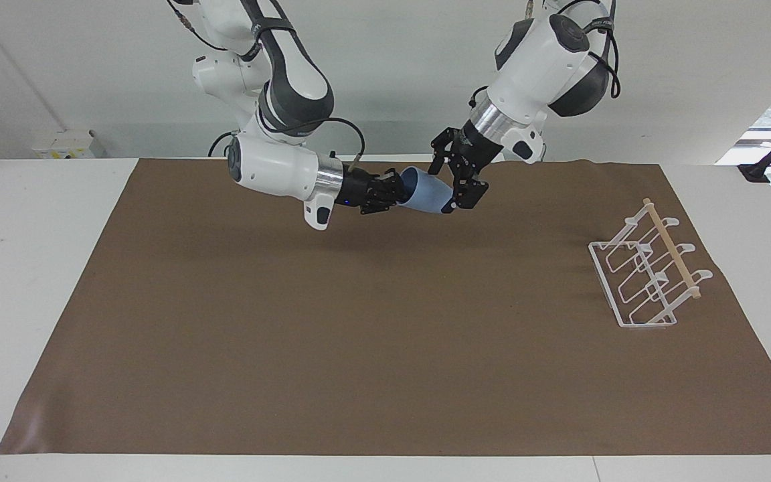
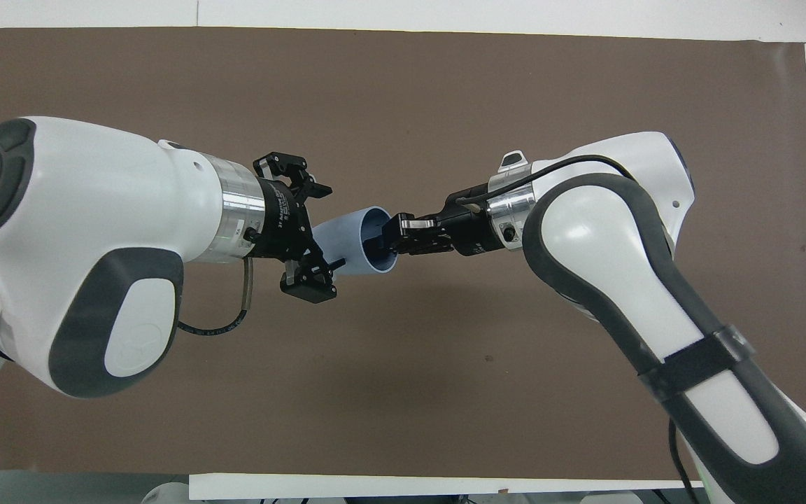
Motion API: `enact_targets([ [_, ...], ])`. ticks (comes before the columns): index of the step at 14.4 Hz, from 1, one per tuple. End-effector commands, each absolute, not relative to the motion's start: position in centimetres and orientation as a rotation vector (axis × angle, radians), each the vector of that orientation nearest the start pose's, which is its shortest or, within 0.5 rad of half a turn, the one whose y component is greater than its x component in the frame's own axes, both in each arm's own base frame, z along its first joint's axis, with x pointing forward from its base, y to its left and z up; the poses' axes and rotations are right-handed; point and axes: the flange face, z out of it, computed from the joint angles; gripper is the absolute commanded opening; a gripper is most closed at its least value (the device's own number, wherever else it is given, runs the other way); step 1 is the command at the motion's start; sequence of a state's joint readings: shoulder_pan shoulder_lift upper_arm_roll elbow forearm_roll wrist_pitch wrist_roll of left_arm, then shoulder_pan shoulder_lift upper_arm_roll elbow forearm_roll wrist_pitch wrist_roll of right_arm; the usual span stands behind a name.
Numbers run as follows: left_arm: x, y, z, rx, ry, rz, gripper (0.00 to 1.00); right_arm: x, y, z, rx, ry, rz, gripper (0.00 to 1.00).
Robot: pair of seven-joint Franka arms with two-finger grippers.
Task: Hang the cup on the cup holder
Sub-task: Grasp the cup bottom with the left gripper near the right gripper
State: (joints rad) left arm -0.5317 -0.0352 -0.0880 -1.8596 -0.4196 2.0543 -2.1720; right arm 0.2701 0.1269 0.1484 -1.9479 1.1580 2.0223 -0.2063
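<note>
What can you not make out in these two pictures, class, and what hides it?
- Cup holder: absent from the overhead view, likely covered by the left arm.
- Cup base: in both views the left gripper straddles it, so contact is unclear.
- Right gripper fingertips: overhead view, partly inside the cup.

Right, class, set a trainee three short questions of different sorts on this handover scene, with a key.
1. True or false: the light-blue cup rests on the brown mat.
2. Which gripper pinches the cup's rim? A left, B right.
3. Fill in: the left gripper stands ___ around the cup's closed end.

Key:
1. False; it is held in the air, lying sideways.
2. B; the right gripper is shut on the rim, one finger inside.
3. Open. The white wire cup holder stands apart, toward the left arm's end of the table.
</note>
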Motion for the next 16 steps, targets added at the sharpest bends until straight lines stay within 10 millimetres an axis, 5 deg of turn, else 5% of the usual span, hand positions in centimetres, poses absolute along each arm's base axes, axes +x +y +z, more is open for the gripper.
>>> enact_targets([
  [1, 44.2, -36.7, 53.6, 1.925, 2.045, -0.498, 1.00, 51.5, 29.9, 45.1, -2.101, -0.010, 0.178, 0.00],
  [9, 43.7, -35.9, 50.7, 2.021, 2.022, -0.505, 0.95, 51.7, 29.8, 45.3, -2.101, -0.008, 0.169, 0.00],
  [10, 43.7, -35.9, 50.8, 2.022, 2.021, -0.505, 0.82, 51.6, 29.9, 45.3, -2.102, -0.008, 0.169, 0.00],
  [11, 43.5, -36.2, 50.8, 2.043, 1.998, -0.500, 0.48, 51.6, 29.9, 45.3, -2.102, -0.007, 0.170, 0.00],
  [13, 43.2, -36.5, 50.9, 2.149, 1.863, -0.479, 0.00, 51.7, 29.8, 45.3, -2.102, -0.007, 0.168, 0.00],
  [16, 43.1, -36.9, 51.3, 2.148, 1.851, -0.479, 0.00, 51.8, 29.8, 45.4, -2.103, -0.003, 0.164, 0.05],
])
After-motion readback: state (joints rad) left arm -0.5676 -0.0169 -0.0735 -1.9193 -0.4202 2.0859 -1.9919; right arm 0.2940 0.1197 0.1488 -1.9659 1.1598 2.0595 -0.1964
